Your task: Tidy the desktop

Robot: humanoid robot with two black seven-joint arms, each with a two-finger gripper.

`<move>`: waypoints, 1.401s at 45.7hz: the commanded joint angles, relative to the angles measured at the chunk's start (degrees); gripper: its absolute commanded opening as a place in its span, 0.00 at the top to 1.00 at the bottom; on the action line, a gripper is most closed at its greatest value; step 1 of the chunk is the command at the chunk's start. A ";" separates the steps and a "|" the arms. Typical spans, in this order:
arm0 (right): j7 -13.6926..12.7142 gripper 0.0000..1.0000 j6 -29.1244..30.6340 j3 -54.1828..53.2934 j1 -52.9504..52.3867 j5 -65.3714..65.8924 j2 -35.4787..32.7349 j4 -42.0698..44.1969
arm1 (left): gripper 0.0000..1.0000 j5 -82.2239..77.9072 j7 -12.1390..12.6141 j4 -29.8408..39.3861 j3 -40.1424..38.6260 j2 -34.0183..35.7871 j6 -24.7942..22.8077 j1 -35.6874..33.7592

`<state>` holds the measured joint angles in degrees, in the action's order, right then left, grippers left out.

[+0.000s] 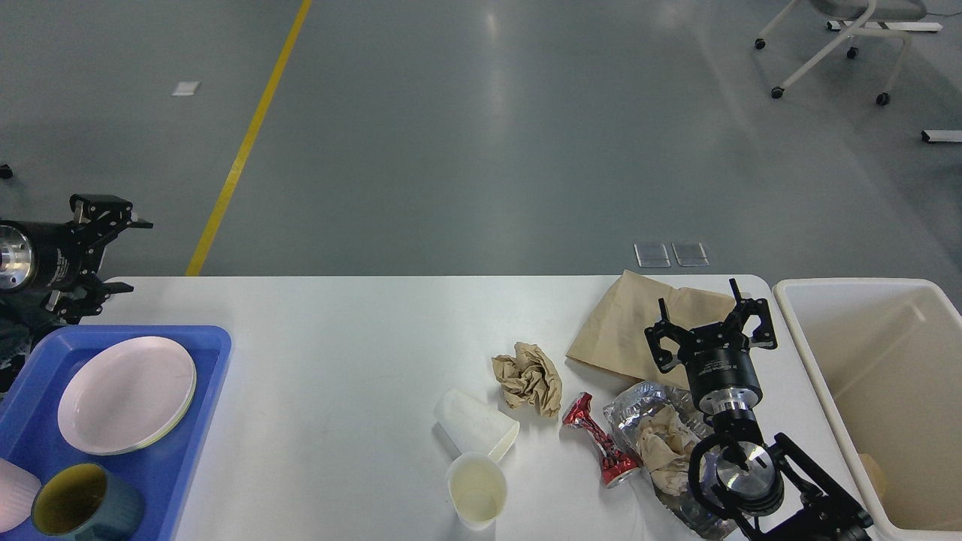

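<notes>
Rubbish crowds the counter (338,338) left of the cream bin (864,353). Right claw (710,327) hangs wide open and empty above the brown paper bag (624,323); left claw (105,248), far from the bin, seems open, empty. Closing carelessly could nudge the crushed red can (601,443) or upright cup (476,492) over.

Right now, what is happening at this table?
A two-armed robot is clearing litter from the desktop. Neither gripper holds anything. The right gripper hovers open over the brown paper bag, beside the cream bin. The left gripper is open above the blue tray. Crumpled paper, two cups and a crushed can remain.
</notes>
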<state>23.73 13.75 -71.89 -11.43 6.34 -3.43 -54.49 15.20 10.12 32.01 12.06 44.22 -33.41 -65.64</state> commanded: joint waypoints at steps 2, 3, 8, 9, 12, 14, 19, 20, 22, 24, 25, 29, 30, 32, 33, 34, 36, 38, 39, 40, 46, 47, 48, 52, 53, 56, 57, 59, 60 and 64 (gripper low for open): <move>0.00 0.00 -0.04 0.00 0.00 -0.02 0.00 0.00 | 0.04 0.10 -1.15 -0.02 -20.38 -1.49 -0.17 8.24; 0.00 0.00 -0.04 0.00 0.00 -0.02 0.00 -0.09 | 0.04 0.10 -1.42 -0.02 -23.28 -2.11 -0.17 9.47; 0.00 0.00 -0.04 0.00 0.00 -0.02 0.00 -0.09 | 0.04 0.36 -4.57 0.07 -37.61 -4.75 -0.17 14.22; 0.00 0.00 0.05 0.00 0.00 -0.02 0.00 -0.09 | 0.04 0.45 -5.63 -0.02 -40.16 -5.36 -0.17 15.27; 0.00 0.00 -0.04 0.00 0.00 -0.02 0.00 -0.09 | 0.04 0.10 -9.23 -0.02 -46.06 -8.34 0.97 18.43; 0.00 0.00 0.05 0.00 0.00 -0.02 0.00 -0.09 | 0.04 0.01 -11.60 -0.02 -48.52 -11.15 2.20 19.93; 0.00 0.00 -0.04 0.00 0.00 -0.02 -0.08 -0.09 | 0.04 0.01 -18.72 0.15 -53.62 -16.08 9.22 22.66; 0.00 0.00 0.05 0.00 0.00 -0.02 0.00 -0.09 | 0.04 -0.08 -19.95 0.15 -54.76 -16.79 9.67 23.71; 0.00 0.00 0.05 0.00 0.00 -0.02 0.00 -0.09 | 0.04 -0.17 -21.45 0.24 -56.61 -18.45 9.68 25.91; 0.00 0.00 0.05 0.00 0.00 -0.02 0.00 -0.09 | 0.04 -0.43 -21.55 0.59 -58.37 -19.86 9.68 27.49; 0.00 0.00 -0.04 0.00 0.00 -0.02 0.00 -0.09 | 0.04 -0.78 -21.55 1.03 -59.34 -20.39 9.68 28.11; 0.00 0.00 -0.04 0.00 0.00 -0.02 0.00 -0.09 | 0.04 -3.15 -21.55 4.80 -64.43 -21.54 9.59 31.27; 0.00 0.00 -0.04 0.00 0.00 -0.02 -0.08 -0.09 | 0.04 -4.11 -21.55 6.12 -66.01 -21.89 9.67 32.41; 0.00 0.00 -0.04 0.00 0.00 -0.02 0.00 -0.09 | 0.04 -6.74 -21.55 9.19 -69.52 -22.77 9.76 34.96; 0.00 0.00 -0.04 0.00 0.00 -0.02 -0.08 -0.09 | 0.04 -8.33 -21.55 10.60 -71.45 -23.20 9.94 36.27; 0.00 0.00 -0.04 0.00 0.00 -0.02 0.00 -0.09 | 0.04 -10.17 -21.55 11.74 -73.74 -23.64 10.11 37.42; 0.00 0.00 -0.04 0.00 0.00 -0.02 0.00 -0.09 | 0.04 -14.38 -21.46 13.24 -78.39 -24.78 10.38 39.62; 0.00 0.00 -0.04 0.00 0.09 -0.02 0.00 -0.09 | 0.04 -18.86 -21.28 14.30 -82.35 -26.37 10.38 41.99; 0.00 0.00 -0.04 0.00 0.00 -0.02 0.00 -0.09 | 0.04 -21.24 -21.19 14.74 -84.11 -27.16 10.38 43.13; 0.00 0.00 0.05 0.00 0.09 -0.02 0.00 -0.09 | 0.04 -23.70 -20.93 15.35 -85.78 -28.12 10.29 44.53; 0.00 0.00 -0.04 0.00 0.09 -0.02 0.00 -0.09 | 0.04 -30.05 -18.12 20.10 -93.26 -32.17 9.94 51.13; 0.00 0.00 0.05 0.00 0.09 -0.02 0.00 -0.09 | 0.04 -30.05 -17.51 20.37 -94.05 -32.61 9.85 51.66; 0.00 0.00 -0.04 0.00 0.00 -0.02 0.00 -0.09 | 0.04 -30.05 -16.98 20.46 -94.67 -32.87 9.76 52.02; 0.00 0.00 0.05 0.00 0.00 -0.02 0.00 -0.09 | 0.04 -30.05 -17.06 20.46 -95.47 -33.23 9.50 52.37; 0.00 0.00 -0.04 0.00 0.09 -0.02 0.00 -0.09 | 0.04 -29.96 -17.41 20.46 -95.55 -33.32 9.33 52.37; 0.00 0.00 -0.04 0.00 0.00 -0.02 0.00 -0.09 | 0.04 -29.96 -19.25 20.46 -95.56 -33.32 8.36 52.37; 0.00 0.00 0.05 0.00 0.00 -0.02 0.00 -0.09 | 0.04 -29.96 -20.04 20.37 -95.56 -33.32 8.18 52.28; 0.00 0.00 0.05 0.00 0.09 -0.02 0.00 -0.09 | 0.04 -30.40 -21.37 20.37 -95.38 -33.23 8.36 52.20; 0.00 0.00 -0.04 0.00 0.00 -0.02 0.00 -0.09 | 0.04 -30.66 -21.72 20.37 -95.38 -33.14 8.44 52.20; 0.00 0.00 -0.04 0.00 0.09 -0.02 0.00 -0.09 | 0.04 -30.05 -22.16 20.19 -95.64 -33.05 8.36 51.85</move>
<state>23.73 13.75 -71.89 -11.38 6.34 -3.43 -54.59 -15.17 -10.89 52.42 -83.40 10.97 -24.95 -13.37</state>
